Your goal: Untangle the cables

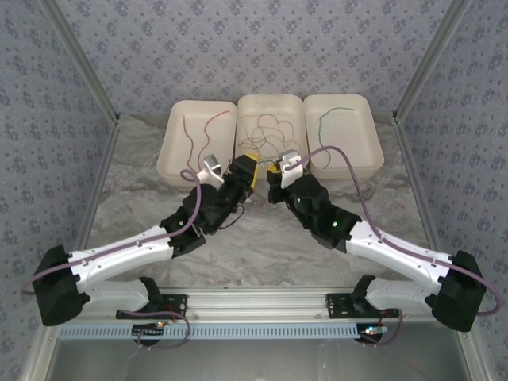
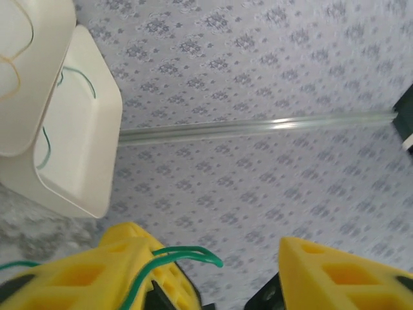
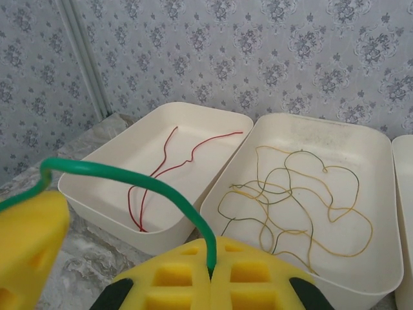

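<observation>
My right gripper (image 3: 211,250) is shut on one end of a green cable (image 3: 129,177), in front of the middle tray (image 1: 270,98). The cable arches up and left from it and drapes over one yellow finger (image 2: 97,271) of my left gripper (image 2: 206,237). That gripper is open, and the cable's loose end (image 2: 216,261) pokes into the gap between its jaws. Both grippers (image 1: 244,168) (image 1: 275,171) sit close together. A tangle of yellow-orange and dark green cables (image 3: 293,194) lies in the middle tray. Red cables (image 3: 164,165) lie in the left tray (image 1: 167,151), and a green one (image 1: 329,119) in the right tray (image 1: 375,147).
The three white trays stand side by side at the back of the marbled table (image 1: 262,254). Patterned walls (image 1: 262,48) and metal frame posts (image 1: 87,75) close in the back and sides. The arm bases are fixed to a rail (image 1: 254,302) at the near edge.
</observation>
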{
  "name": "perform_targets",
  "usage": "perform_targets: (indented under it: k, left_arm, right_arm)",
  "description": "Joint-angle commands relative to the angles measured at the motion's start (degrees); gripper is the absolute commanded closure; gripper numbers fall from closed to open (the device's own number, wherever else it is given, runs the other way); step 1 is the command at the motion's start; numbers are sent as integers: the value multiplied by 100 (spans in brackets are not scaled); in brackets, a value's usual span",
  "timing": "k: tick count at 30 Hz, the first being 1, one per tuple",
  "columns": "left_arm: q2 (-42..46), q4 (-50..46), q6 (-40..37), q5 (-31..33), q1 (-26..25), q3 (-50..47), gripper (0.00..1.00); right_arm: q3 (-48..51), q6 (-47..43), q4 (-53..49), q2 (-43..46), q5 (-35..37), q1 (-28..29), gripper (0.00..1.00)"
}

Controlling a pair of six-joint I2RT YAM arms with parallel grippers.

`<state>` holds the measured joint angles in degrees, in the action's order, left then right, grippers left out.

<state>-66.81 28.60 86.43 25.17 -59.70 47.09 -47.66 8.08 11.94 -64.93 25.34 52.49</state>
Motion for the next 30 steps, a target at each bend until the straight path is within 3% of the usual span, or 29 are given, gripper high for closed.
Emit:
perform_targets:
  k: [1, 6, 7, 15, 19, 23, 30]
  left_arm:
    - [81, 235, 137, 173, 44, -73, 62]
    - [567, -595, -180, 235, 251, 26, 97]
    - [670, -881, -296, 183, 339, 121, 100]
    - [642, -3407, -1901, -1302, 1183, 1782, 100]
    - [378, -4942, -2917, -1229, 1235, 2880, 100]
    - [234, -5527, -3925, -1113, 1232, 3472, 100]
    - [253, -5559, -5798, -1385, 1147, 3814, 100]
  right_arm:
    - [28, -86, 286, -19, 258, 114, 100]
    - [59, -317, 159, 14, 320, 171, 100]
    - [66, -404, 108, 23, 314, 167, 100]
    - [-280, -1623, -977, -180, 248, 348, 100]
    - [-596, -2005, -1674, -387, 326, 368, 100]
    - [-1006, -2281, -2482, -743, 378, 398, 100]
    - [-1469, -2442, -3334, -1338, 497, 519, 100]
